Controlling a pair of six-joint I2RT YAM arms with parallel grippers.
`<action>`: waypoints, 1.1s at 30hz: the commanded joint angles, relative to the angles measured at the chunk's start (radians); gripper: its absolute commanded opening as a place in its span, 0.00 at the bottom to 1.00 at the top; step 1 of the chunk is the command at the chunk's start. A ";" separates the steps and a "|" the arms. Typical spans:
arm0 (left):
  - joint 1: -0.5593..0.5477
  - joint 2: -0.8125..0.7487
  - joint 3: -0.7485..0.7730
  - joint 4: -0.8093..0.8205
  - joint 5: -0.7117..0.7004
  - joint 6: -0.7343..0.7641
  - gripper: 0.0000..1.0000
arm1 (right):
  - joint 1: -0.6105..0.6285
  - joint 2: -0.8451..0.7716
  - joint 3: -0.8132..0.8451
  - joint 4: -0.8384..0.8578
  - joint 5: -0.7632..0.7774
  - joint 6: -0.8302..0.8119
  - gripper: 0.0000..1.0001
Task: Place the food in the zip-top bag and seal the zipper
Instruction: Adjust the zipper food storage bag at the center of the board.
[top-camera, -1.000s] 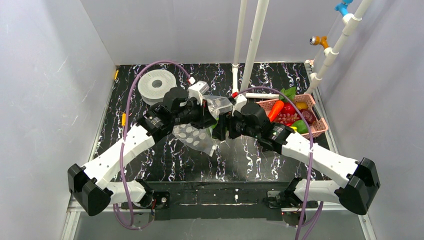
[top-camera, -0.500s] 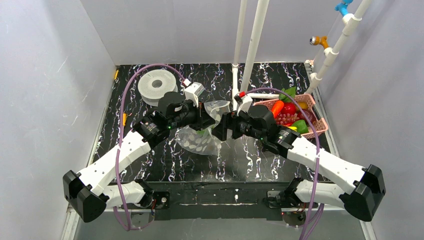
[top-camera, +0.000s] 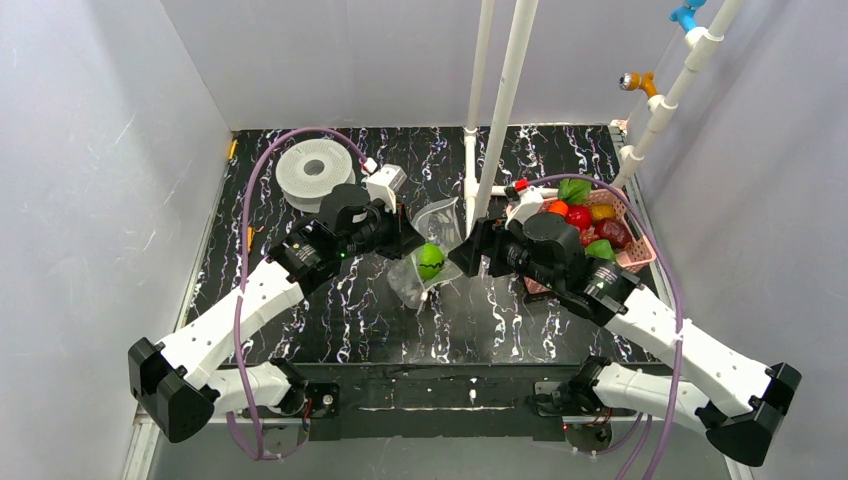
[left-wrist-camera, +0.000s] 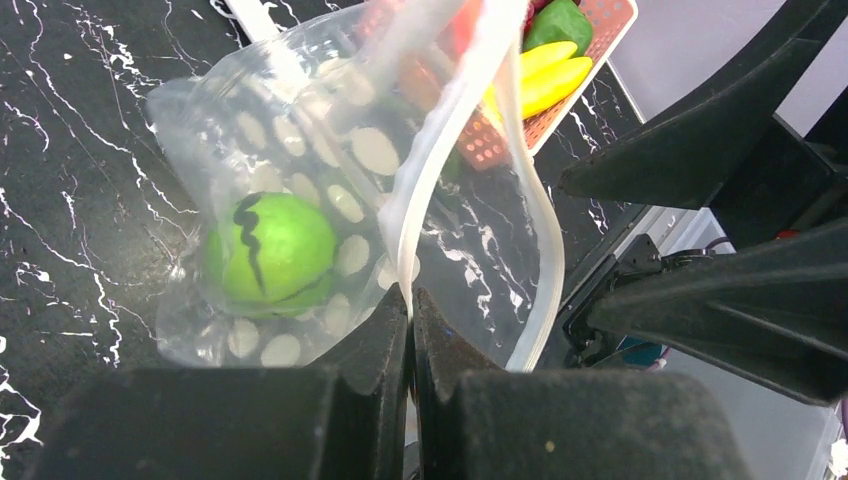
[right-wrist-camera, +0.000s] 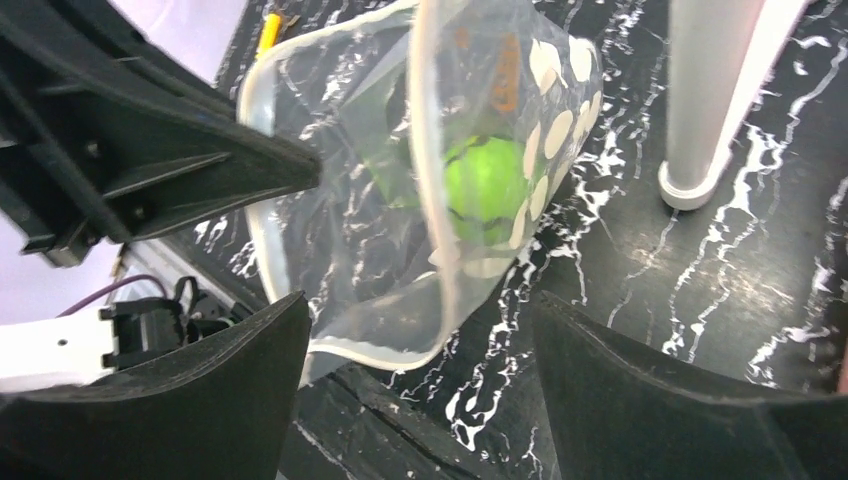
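Grey walls are closing in a black, white-veined bench (top-camera: 480, 320), and two white pipes (top-camera: 505, 100) are standing up from its far side. Over the middle of it the zip-top bag (top-camera: 428, 222) is hanging in the air, above the surface. The left claw (top-camera: 405, 238) is holding it up. In the left wrist view, its fingers (left-wrist-camera: 385, 350) are pressed together on the mouth edge, clamping the zipper (left-wrist-camera: 425, 185), and the rest of the strip is looping away in an open curve. One green food piece (top-camera: 431, 260) with dark stripes is sitting low in the bag, below and just ahead of that clamped claw.

The right claw (top-camera: 468, 255) is facing the bag from the other side with its fingers spread wide and nothing between the pads. In the right wrist view, the bag's open mouth and the green piece (right-wrist-camera: 487, 185) are lying straight ahead of it, the bag's lower edge just beside one finger (right-wrist-camera: 230, 390); I cannot tell whether they are touching.

Off to the right, the pink basket (top-camera: 630, 258) is resting on the bench with the remaining food (top-camera: 580, 215) in it, well apart from both claws. A grey-white spool (top-camera: 314, 172) is lying at the far left.
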 joint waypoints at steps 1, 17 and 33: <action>-0.005 -0.007 0.012 0.007 0.006 0.006 0.00 | 0.002 0.046 0.061 -0.057 0.082 -0.003 0.83; -0.020 -0.265 -0.111 0.095 -0.324 0.033 0.00 | 0.074 0.298 0.266 0.033 0.078 -0.090 0.33; -0.016 0.102 0.133 -0.288 -0.454 -0.085 0.00 | -0.102 0.434 0.307 -0.031 -0.301 0.037 0.54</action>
